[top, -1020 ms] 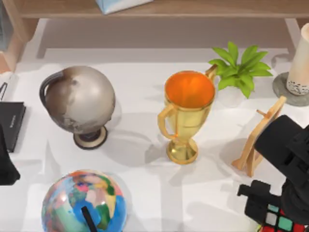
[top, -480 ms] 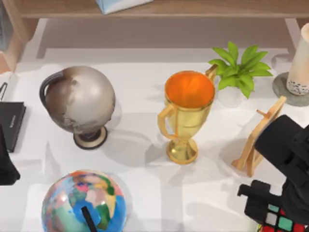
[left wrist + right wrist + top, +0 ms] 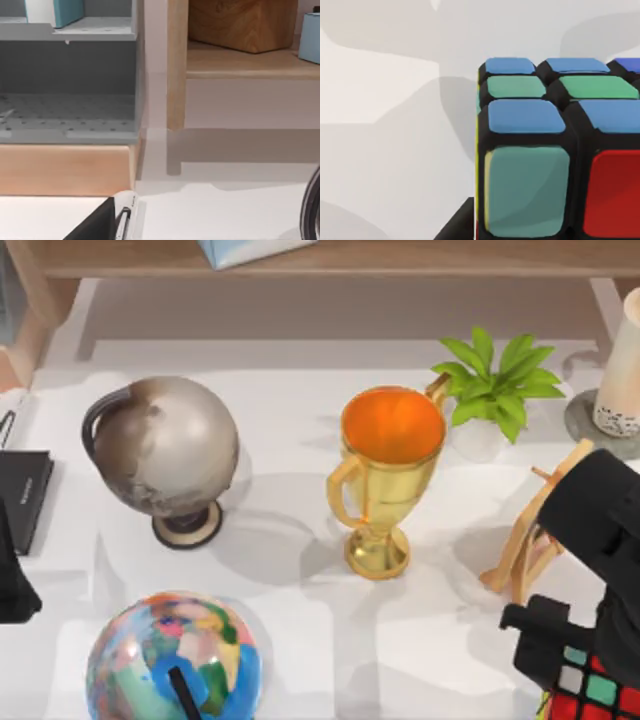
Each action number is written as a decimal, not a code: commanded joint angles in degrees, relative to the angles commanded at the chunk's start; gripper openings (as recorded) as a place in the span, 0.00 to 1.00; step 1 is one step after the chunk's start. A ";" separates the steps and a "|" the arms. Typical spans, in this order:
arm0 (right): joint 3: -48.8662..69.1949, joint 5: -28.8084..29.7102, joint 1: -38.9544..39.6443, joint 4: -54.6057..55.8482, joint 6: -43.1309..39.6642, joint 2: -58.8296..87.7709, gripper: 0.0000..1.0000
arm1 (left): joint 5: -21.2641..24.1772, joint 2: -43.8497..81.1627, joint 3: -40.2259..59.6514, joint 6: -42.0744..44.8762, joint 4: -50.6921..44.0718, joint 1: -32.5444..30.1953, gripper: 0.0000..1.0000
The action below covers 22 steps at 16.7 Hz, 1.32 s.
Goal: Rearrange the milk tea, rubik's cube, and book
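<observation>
My right gripper (image 3: pixel 600 695) is at the front right corner of the table (image 3: pixel 300 430), directly over the rubik's cube (image 3: pixel 590 692). The cube sits under my black fingers, and I see its teal, white and red stickers beside them. In my right wrist view the rubik's cube (image 3: pixel 555 150) is very close, with blue, green, teal and red squares in a black grid, and the white table is behind it. My jaws seem to stand around the cube, but I cannot tell if they press on it or are still apart from it.

The milk tea (image 3: pixel 622 370) stands upright on a grey coaster (image 3: pixel 585 425) at the far right edge, to the right of the green plant (image 3: pixel 497 380). A wooden stand (image 3: pixel 535 525) is between the plant and my right arm. The gold trophy (image 3: pixel 388 475) stands in the middle, the grey globe (image 3: pixel 165 450) is to its left, and the coloured globe (image 3: pixel 175 660) is at the front left.

My left arm (image 3: pixel 12 570) is parked at the left edge, beside a flat black book (image 3: pixel 22 495). Its wrist view looks at a wooden shelf (image 3: pixel 240 65) and a grey rack (image 3: pixel 67 90). I cannot tell how the left jaws stand.
</observation>
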 joint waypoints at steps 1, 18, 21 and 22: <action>0.00 0.00 0.00 0.00 0.00 0.00 0.00 | 0.00 0.00 0.00 0.00 0.00 0.00 1.00; 15.93 15.77 -31.12 28.76 -29.86 0.31 0.00 | 0.00 0.00 0.00 0.00 0.00 0.00 1.00; 22.98 18.28 -30.27 40.69 -39.55 3.57 0.00 | 0.00 0.00 0.00 0.00 0.00 0.00 1.00; 25.29 18.92 -29.22 44.57 -42.65 4.80 0.00 | 0.00 0.00 0.00 0.00 0.00 0.00 1.00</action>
